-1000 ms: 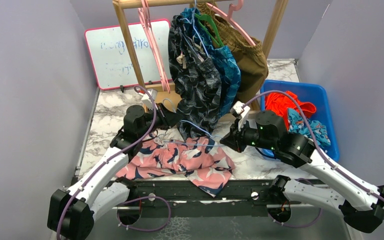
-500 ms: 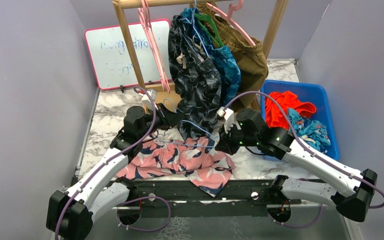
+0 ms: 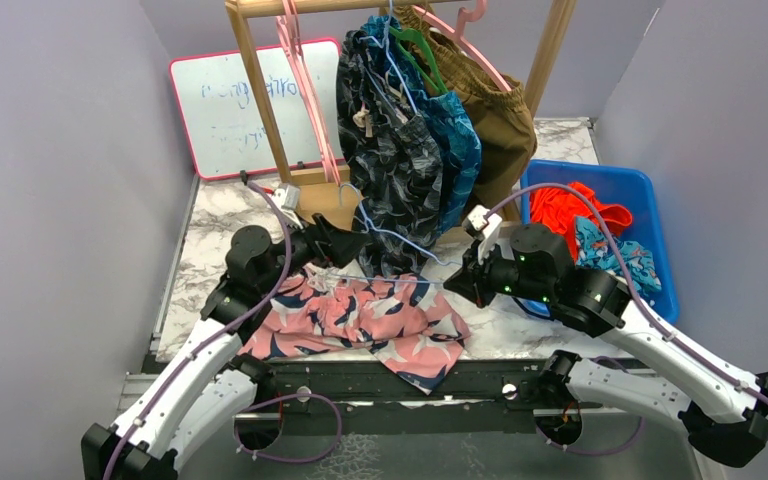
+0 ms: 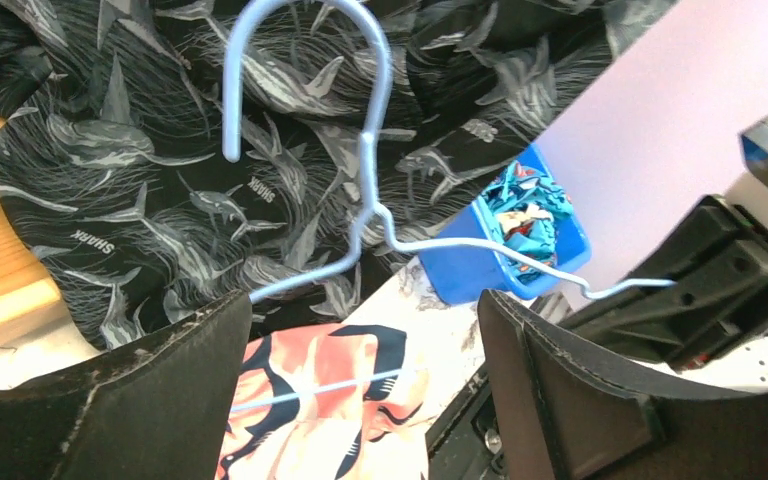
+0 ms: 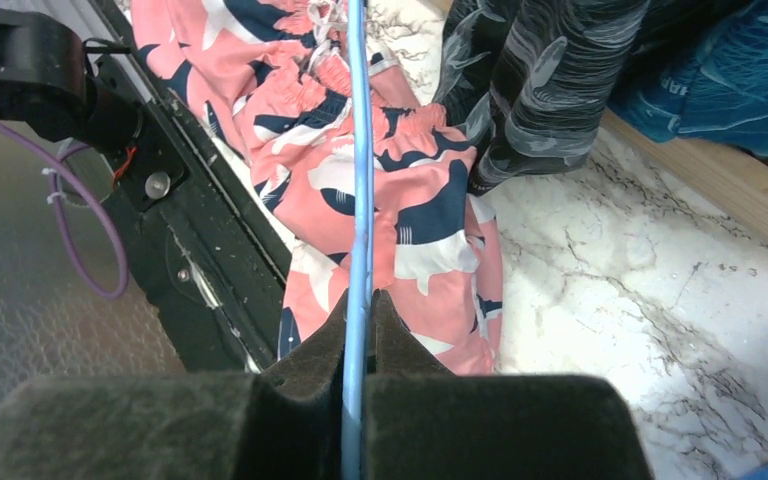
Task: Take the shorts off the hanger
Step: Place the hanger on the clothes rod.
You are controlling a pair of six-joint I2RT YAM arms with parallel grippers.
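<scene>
Leftward and up goes the left gripper [image 3: 352,242] since a second ago, its jaws now spread wide and gripping nothing. The right gripper [image 5: 360,310] is clenched on the blue wire hanger [image 5: 360,200]. The pink-and-navy leaf-print shorts [image 3: 360,315] lie on the marble table [image 3: 210,235] between the arms.

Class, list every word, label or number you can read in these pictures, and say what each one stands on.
"SHARK": printed several times among the shark shapes on the black shark-print shorts, left wrist view.
Blue handwriting on the whiteboard: too blurred to read.
No other text can be read.
</scene>
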